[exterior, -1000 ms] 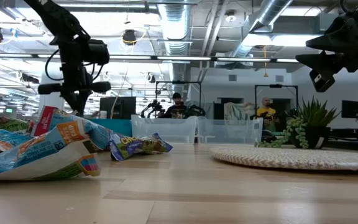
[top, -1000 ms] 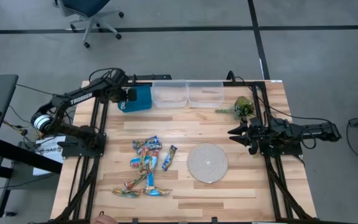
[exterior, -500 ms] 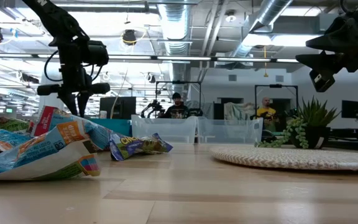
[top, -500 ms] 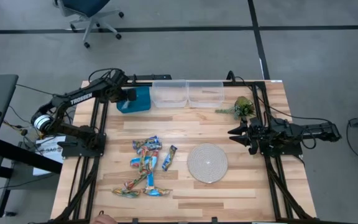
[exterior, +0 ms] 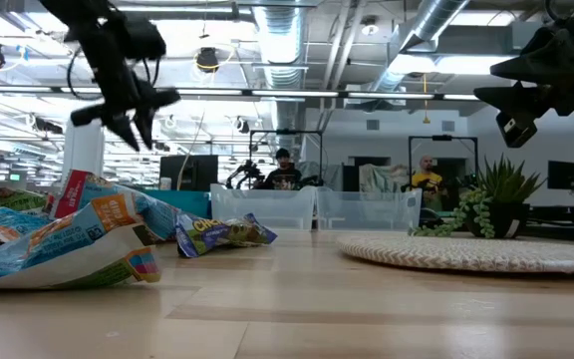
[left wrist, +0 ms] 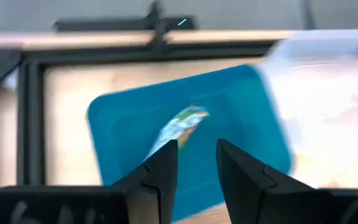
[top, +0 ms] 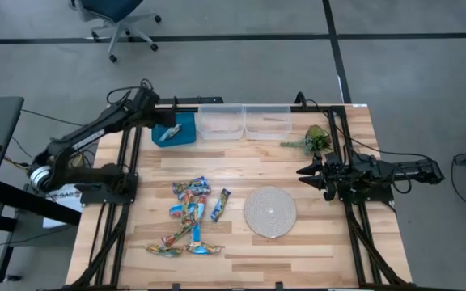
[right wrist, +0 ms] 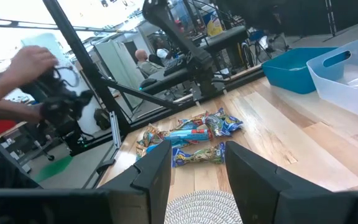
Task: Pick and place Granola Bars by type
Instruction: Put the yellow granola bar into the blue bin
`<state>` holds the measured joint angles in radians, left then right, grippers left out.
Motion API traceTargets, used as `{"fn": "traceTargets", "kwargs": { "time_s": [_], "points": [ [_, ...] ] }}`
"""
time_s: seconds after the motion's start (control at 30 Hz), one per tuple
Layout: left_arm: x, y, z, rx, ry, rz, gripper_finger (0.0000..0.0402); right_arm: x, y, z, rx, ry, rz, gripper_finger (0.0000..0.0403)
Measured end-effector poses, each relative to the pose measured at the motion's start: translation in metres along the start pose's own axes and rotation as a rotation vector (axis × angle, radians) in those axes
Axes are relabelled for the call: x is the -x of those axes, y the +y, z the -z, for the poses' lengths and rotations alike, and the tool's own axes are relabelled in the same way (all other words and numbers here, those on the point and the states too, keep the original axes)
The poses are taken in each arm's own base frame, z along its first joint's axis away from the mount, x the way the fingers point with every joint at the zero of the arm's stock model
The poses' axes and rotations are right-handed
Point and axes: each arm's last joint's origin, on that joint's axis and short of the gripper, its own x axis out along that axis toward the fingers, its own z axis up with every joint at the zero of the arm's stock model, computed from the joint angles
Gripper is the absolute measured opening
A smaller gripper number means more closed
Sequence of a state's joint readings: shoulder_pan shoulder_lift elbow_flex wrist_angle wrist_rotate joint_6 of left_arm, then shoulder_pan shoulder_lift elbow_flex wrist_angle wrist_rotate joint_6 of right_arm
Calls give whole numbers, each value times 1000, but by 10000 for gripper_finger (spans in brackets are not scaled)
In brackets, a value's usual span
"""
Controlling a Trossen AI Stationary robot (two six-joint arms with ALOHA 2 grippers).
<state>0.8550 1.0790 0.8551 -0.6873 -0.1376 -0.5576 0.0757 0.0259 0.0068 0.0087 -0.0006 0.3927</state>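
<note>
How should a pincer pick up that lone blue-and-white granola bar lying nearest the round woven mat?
Probably from straight above, pinching the blue-and-white granola bar across its narrow middle. It lies flat and slim, apart from the pile, with bare wood on both long sides for the fingers.

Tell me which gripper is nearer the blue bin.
Left. The left gripper hovers at the blue bin's far-left corner; the right gripper waits across the table, beside the round mat.

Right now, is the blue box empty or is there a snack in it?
Not empty. One granola bar lies inside the blue bin; the left gripper, open, hangs above it.
</note>
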Motion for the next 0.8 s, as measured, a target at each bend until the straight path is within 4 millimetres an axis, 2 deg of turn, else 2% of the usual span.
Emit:
{"fn": "traceTargets", "kwargs": {
  "time_s": [0.17, 0.33, 0.8],
  "points": [
    [38, -13, 16, -126, -41, 185, 102, 0, 0, 0, 0, 0, 0, 143],
    [66, -25, 40, -288, -17, 371, 102, 0, 0, 0, 0, 0, 0, 142],
    [108, -63, 112, -775, 225, 807, 102, 0, 0, 0, 0, 0, 0, 141]
  ]
}}
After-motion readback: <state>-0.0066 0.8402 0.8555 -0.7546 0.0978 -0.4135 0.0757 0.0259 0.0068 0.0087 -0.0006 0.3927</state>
